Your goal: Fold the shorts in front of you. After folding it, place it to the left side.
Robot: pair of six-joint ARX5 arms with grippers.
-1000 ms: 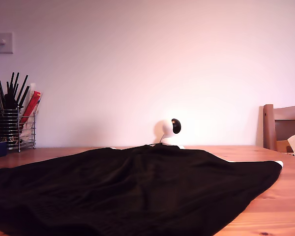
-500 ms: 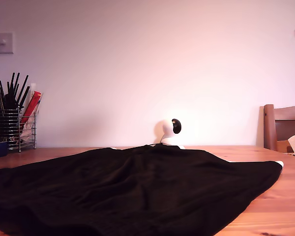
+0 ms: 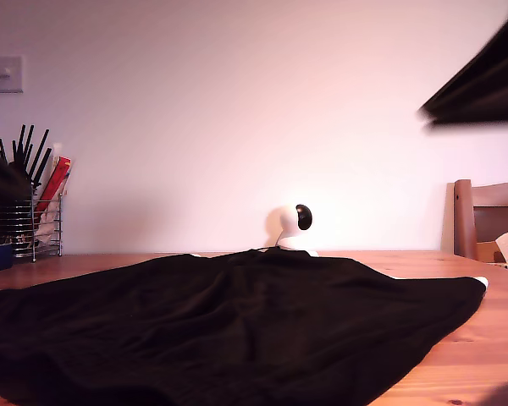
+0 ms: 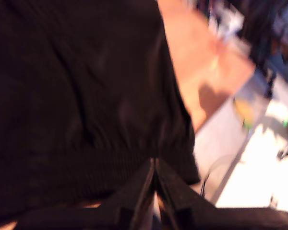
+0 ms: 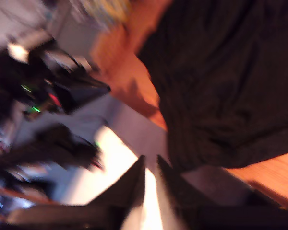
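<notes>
Since a moment ago, an arm [image 3: 483,85] swings into the exterior view's upper right. Your shorts [image 3: 229,326] lie spread flat on the table [image 3: 483,355], untouched. Both grippers [image 4: 155,167] [image 5: 150,165] look pinched nearly closed, holding nothing; folding hasn't begun.

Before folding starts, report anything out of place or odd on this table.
Nothing looks damaged or spilled. The shorts lie spread but wrinkled on the table, one edge hanging just over the table's edge in the first wrist view. A small white camera stands behind them.
</notes>
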